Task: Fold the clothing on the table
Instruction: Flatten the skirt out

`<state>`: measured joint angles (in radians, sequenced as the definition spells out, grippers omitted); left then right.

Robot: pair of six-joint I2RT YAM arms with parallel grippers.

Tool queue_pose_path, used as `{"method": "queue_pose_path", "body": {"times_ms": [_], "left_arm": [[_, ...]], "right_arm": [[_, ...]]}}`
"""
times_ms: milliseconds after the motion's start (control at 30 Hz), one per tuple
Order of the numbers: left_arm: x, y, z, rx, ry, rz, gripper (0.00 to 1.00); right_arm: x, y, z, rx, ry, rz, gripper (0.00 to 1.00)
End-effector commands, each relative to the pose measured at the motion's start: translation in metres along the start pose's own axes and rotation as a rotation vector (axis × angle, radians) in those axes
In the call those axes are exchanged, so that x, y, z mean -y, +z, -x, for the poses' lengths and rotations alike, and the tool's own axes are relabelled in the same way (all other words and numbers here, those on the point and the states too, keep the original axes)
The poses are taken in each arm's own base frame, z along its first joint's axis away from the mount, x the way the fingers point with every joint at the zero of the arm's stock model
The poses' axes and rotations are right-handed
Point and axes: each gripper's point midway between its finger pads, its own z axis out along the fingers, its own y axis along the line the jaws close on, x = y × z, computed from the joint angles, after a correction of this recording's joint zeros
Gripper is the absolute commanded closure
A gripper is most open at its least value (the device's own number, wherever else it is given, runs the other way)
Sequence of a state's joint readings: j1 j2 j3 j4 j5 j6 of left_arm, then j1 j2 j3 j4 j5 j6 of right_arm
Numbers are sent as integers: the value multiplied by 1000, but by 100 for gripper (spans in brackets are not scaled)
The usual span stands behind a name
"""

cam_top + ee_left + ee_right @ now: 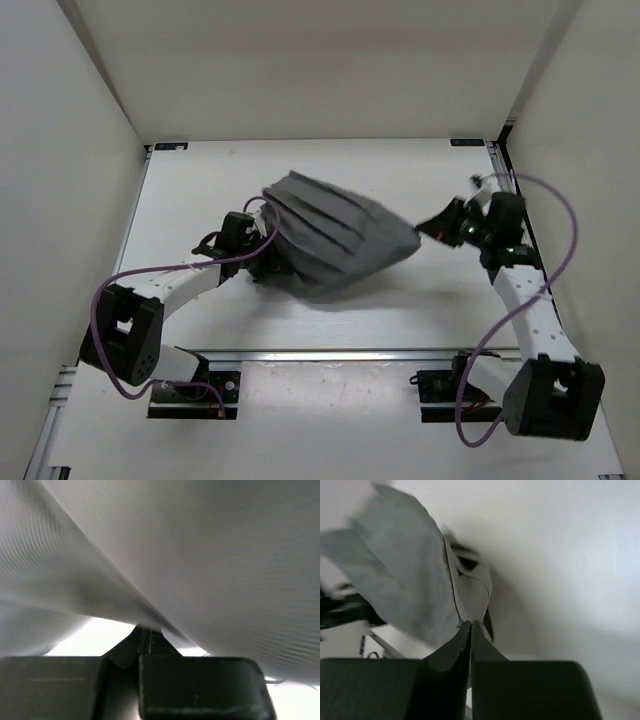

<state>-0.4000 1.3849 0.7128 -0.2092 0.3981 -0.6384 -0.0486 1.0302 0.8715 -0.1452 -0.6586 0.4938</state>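
Clothing (335, 240), pinched by left gripper (148, 634) and right gripper (471, 626), hangs over table (200, 185).

clothing (335, 240) over table (200, 180) middle, left claw (262, 258) leftward, right claw (424, 228) rightward

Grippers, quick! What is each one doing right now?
Left gripper: shut on the clothing.
Right gripper: shut on the clothing too.

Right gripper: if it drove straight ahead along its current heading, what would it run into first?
The right gripper points left across the table, shut on a corner of the clothing. Going straight on, it would press into that bunched grey fabric first. The left gripper seems to lie further along, though depth is unclear.
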Motion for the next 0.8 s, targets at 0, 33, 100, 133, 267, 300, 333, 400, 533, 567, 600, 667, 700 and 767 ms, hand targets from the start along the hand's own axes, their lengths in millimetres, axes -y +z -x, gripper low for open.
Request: {"method": "queue_pose_path", "body": {"times_ms": [0, 33, 100, 133, 267, 300, 333, 400, 533, 567, 600, 667, 700, 767], "left_arm": [[1, -1, -1, 21, -5, -5, 100], [1, -1, -2, 22, -5, -2, 100], [-6, -5, -4, 34, -23, 6, 100], [-5, -6, -2, 43, -26, -1, 100], [-7, -7, 1, 58, -38, 2, 100], [-7, -7, 0, 55, -38, 4, 100], [-4, -7, 4, 65, -32, -4, 100], [-5, -7, 4, 66, -35, -2, 100], [-4, -7, 1, 67, -37, -5, 100], [-5, -7, 1, 63, -43, -3, 97], [-6, -7, 3, 66, -44, -5, 95], [-1, -8, 2, 53, -31, -15, 95], [0, -9, 2, 53, -27, -8, 95], [0, -13, 6, 61, -14, 5, 94]], "right_arm": [[78, -6, -118, -289, 137, -336, 100], [77, -6, -132, -323, 132, -345, 100], [105, -25, -168, -398, 142, -527, 100], [106, -27, -172, -418, 133, -546, 100], [127, -51, -160, -458, 129, -735, 100], [126, -57, -155, -473, 110, -774, 100], [135, -67, -152, -498, 90, -863, 100], [135, -78, -148, -533, 57, -930, 100], [139, -92, -151, -566, 78, -988, 98], [140, -92, -148, -540, 78, -977, 81], [139, -87, -144, -510, 60, -951, 73], [117, -73, -124, -411, -21, -840, 58], [104, -64, -110, -365, -63, -784, 44], [82, -53, -100, -328, -121, -687, 36]]}}
